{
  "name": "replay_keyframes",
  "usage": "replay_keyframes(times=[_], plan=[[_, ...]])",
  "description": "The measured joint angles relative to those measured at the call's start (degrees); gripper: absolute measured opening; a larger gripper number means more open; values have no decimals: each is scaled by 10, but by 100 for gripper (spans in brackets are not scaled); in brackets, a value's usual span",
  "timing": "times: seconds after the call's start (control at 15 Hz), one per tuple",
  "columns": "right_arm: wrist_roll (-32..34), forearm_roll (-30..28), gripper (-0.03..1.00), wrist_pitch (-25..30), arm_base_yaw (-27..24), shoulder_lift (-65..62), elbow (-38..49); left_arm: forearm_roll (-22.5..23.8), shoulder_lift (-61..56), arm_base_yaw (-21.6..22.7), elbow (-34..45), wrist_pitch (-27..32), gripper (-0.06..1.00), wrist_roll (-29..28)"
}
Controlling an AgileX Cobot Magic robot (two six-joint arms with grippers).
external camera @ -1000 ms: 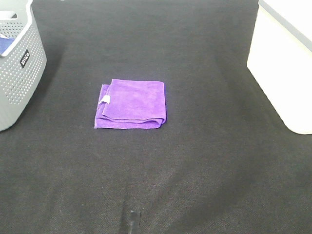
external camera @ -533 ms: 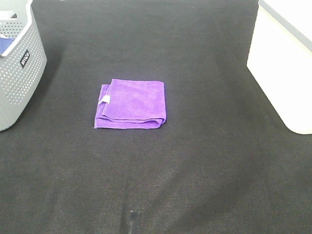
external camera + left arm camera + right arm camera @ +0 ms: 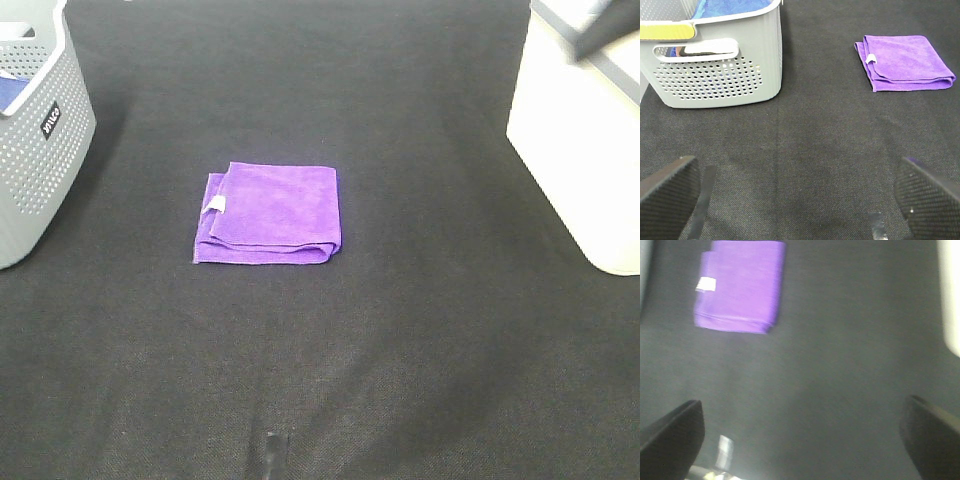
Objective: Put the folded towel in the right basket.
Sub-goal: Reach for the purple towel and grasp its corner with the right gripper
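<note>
Dark woven tabletop cloth [image 3: 430, 370] spreads under everything. Nearest to me, the left gripper [image 3: 795, 190] and the right gripper [image 3: 802, 425] both hang with jaws spread wide, holding nothing. Further on, toward 11 o'clock from the cloth's middle, lies the folded purple microfibre towel [image 3: 268, 214], flat and apart from everything. It looks light, soft and limp, so its layers may slide open; pinching the thick doubled edge at its 6 o'clock side seems safest. Beyond, the white smooth-walled basket [image 3: 575, 150] stands at 2 o'clock, the grey perforated plastic basket [image 3: 45, 150] at 10 o'clock.
</note>
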Motion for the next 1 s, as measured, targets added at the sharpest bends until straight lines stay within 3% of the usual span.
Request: replay_keyframes(times=[0.2,0.33,0.53,1.0], plan=[[-23,57,97,-77,75,155,-73,0,0,0,0,0,99,0],[-22,107,96,-89,115,298,-150,0,0,0,0,0,99,0],[-25,146,96,-89,119,446,-246,0,0,0,0,0,99,0],[-36,154,96,-69,119,642,-382,0,0,0,0,0,99,0]])
